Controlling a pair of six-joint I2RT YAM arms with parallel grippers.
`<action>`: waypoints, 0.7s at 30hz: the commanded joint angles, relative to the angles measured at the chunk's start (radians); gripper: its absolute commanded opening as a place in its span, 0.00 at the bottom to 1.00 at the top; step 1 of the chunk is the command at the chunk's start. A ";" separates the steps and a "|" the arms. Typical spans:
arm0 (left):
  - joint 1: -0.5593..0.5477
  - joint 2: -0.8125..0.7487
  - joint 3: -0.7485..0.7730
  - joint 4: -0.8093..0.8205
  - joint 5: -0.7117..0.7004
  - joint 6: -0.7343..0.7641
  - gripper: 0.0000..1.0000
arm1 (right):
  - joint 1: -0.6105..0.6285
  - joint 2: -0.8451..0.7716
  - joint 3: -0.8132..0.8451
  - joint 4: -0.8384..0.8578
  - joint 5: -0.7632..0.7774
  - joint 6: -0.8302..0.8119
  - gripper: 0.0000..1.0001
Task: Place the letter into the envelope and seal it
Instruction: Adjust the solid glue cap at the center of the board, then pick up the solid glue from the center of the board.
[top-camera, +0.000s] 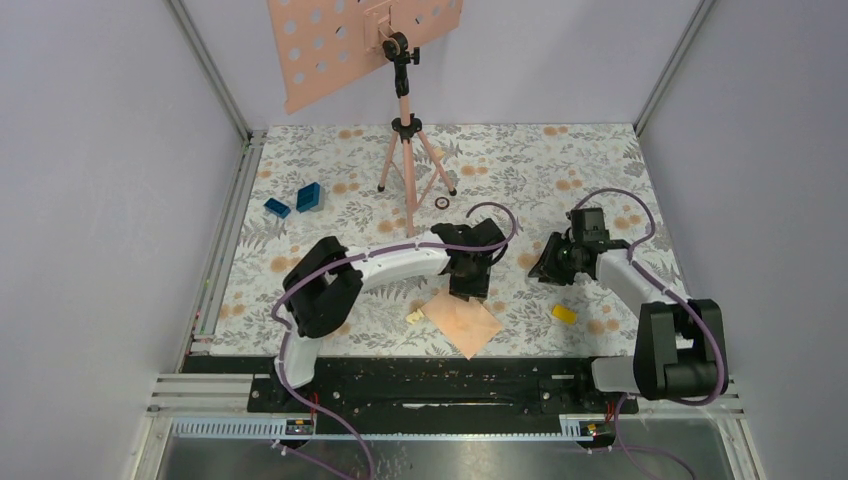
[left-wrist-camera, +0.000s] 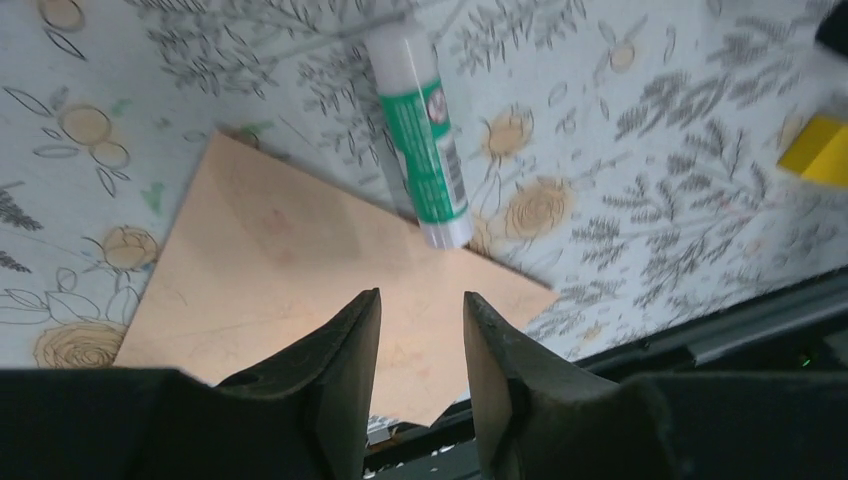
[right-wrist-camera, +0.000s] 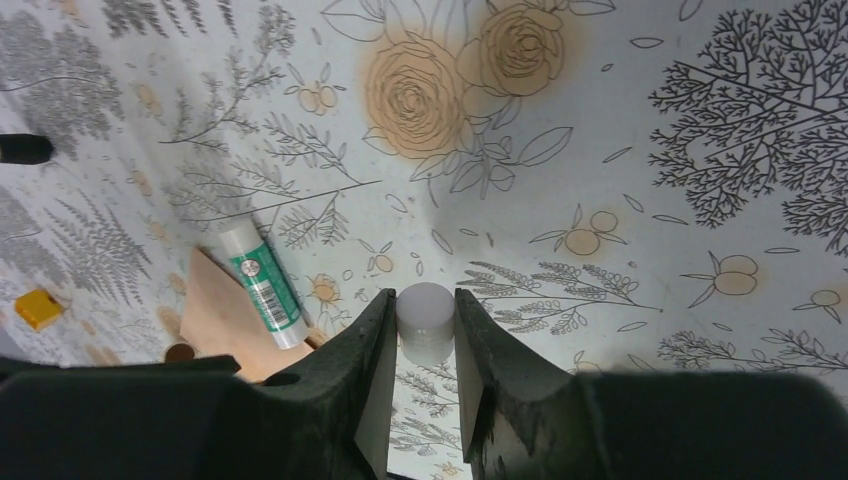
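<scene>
The peach envelope lies flat near the table's front edge, shown as a closed diamond in the left wrist view. My left gripper hovers just above it, open, with nothing between its fingers. A green-and-white glue stick lies uncapped on the table, its end resting at the envelope's far edge. To the right, my right gripper is shut on a small white cap, held above the table. The letter is not in view.
A yellow block sits right of the envelope. Two blue blocks lie at the back left. A pink tripod carrying a perforated pink plate stands at the back, a small ring beside it.
</scene>
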 joint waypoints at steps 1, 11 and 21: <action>0.029 0.047 0.122 -0.038 -0.058 -0.066 0.37 | -0.007 -0.061 -0.023 0.051 -0.039 0.031 0.23; 0.029 0.177 0.205 -0.072 -0.101 -0.090 0.38 | -0.008 -0.079 -0.042 0.057 -0.058 0.033 0.23; 0.029 0.228 0.250 -0.084 -0.130 -0.067 0.11 | -0.009 -0.150 -0.060 0.036 -0.049 0.042 0.23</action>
